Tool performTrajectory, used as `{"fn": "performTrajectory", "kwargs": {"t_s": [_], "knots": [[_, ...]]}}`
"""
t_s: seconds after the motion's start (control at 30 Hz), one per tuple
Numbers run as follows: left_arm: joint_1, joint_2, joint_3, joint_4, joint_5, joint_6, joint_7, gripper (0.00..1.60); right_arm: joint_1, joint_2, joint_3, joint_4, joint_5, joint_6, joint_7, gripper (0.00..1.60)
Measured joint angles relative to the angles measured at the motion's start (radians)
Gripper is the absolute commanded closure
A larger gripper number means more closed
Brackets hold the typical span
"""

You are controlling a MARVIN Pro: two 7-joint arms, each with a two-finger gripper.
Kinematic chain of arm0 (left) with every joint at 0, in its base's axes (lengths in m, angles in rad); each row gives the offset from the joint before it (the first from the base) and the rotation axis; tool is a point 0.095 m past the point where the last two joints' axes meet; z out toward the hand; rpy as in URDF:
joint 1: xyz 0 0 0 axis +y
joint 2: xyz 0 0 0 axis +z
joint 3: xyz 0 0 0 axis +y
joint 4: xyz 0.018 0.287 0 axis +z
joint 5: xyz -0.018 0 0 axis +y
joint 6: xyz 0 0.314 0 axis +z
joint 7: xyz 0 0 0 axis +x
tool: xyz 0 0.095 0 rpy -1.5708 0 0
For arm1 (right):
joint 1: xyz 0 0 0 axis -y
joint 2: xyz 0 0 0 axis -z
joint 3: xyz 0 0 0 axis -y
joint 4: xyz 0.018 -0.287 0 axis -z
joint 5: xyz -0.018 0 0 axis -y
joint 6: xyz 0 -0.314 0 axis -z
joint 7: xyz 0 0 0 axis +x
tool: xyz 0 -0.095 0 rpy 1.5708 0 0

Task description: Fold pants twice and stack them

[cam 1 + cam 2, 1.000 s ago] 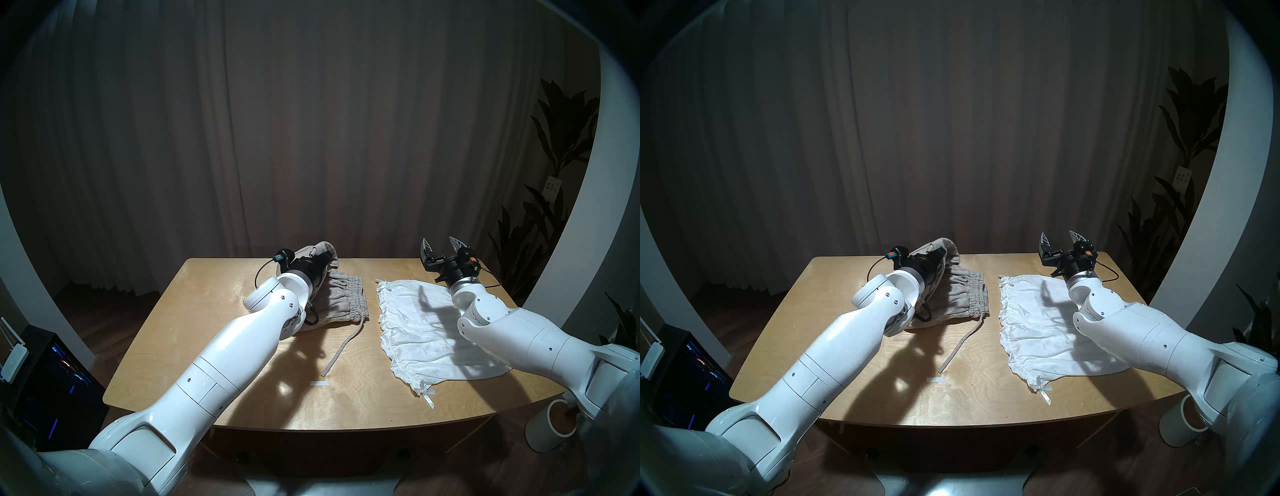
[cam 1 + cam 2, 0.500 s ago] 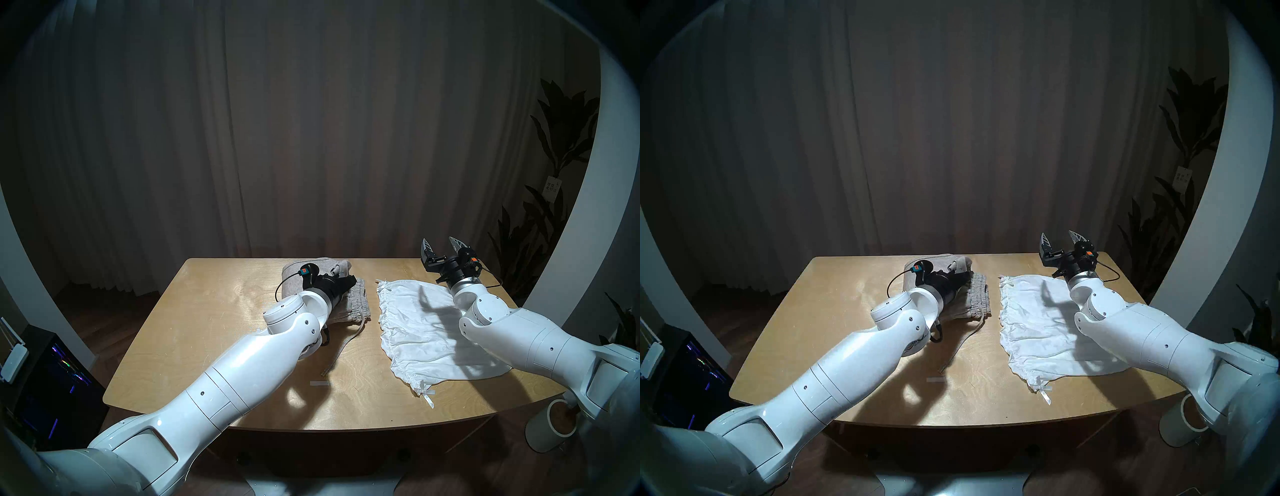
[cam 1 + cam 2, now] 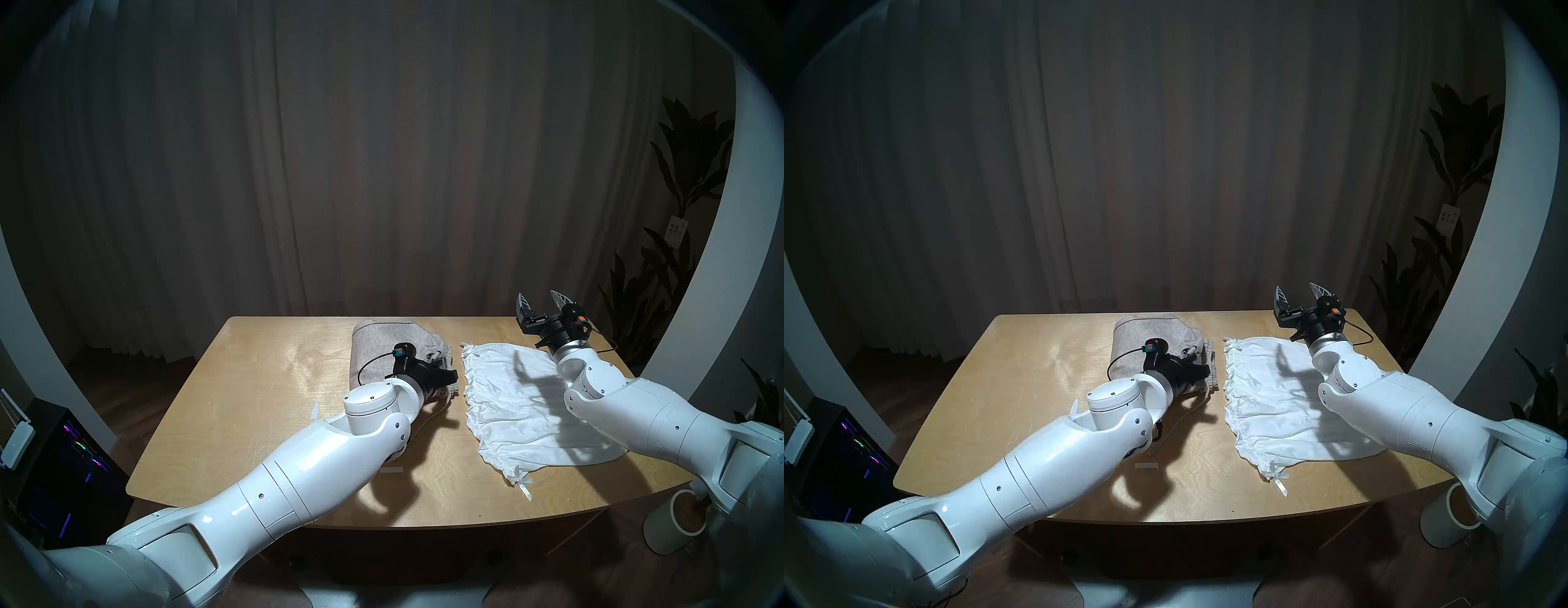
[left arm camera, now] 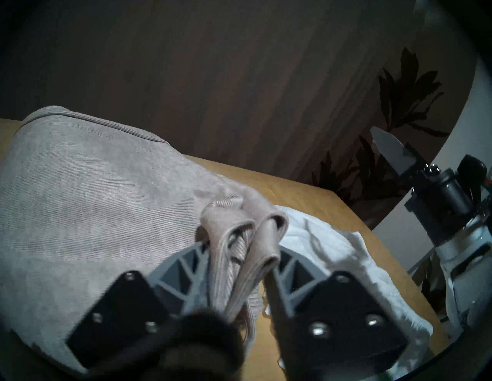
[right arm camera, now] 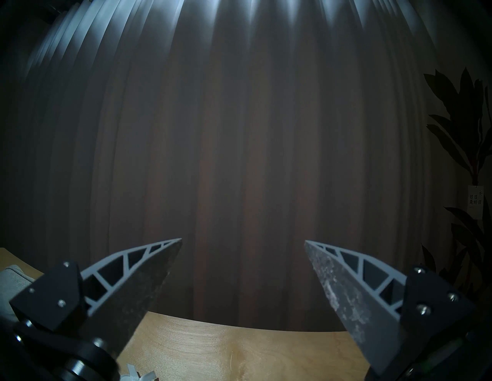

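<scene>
Left gripper (image 4: 239, 255) swung rightward and lowered since earlier, grey-beige pants (image 3: 382, 352) folded over on table (image 3: 254, 403), cuffs pinched between fingers, right gripper (image 3: 539, 302) raised, spread wide, white shorts (image 3: 517, 407) flat beneath.

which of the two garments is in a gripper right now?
The grey-beige knit pants: the left gripper is shut on their folded hems. The white shorts lie flat and untouched; the right gripper hangs open above them.
</scene>
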Motion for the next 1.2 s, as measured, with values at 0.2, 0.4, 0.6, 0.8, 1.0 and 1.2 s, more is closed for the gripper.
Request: {"fn": "performTrajectory", "kwargs": {"t_s": [0.2,0.4,0.6,0.8,1.0,1.2], "knots": [[-0.009,-0.006,0.013,-0.001,0.016,0.009,0.0,0.0,0.0,0.0,0.0,0.001,-0.004,0.0,0.005,0.0],[-0.011,-0.006,0.011,-0.01,0.028,-0.006,-0.014,0.0,0.001,0.0,0.0,0.002,-0.008,0.001,0.008,0.0],[-0.012,-0.011,0.014,-0.017,0.029,-0.017,-0.044,0.0,0.001,0.003,0.001,0.001,-0.011,0.001,0.01,0.0],[-0.016,-0.023,0.039,0.002,0.033,-0.019,-0.08,0.0,0.001,0.012,0.003,-0.002,-0.011,0.002,0.01,0.0],[-0.02,-0.039,0.063,0.046,0.035,-0.019,-0.103,0.0,0.001,0.021,0.005,-0.006,-0.008,0.002,0.005,0.0],[-0.019,-0.04,0.073,0.035,0.035,-0.019,-0.115,0.0,0.002,0.028,0.006,-0.006,-0.006,0.004,0.005,0.0]]}}
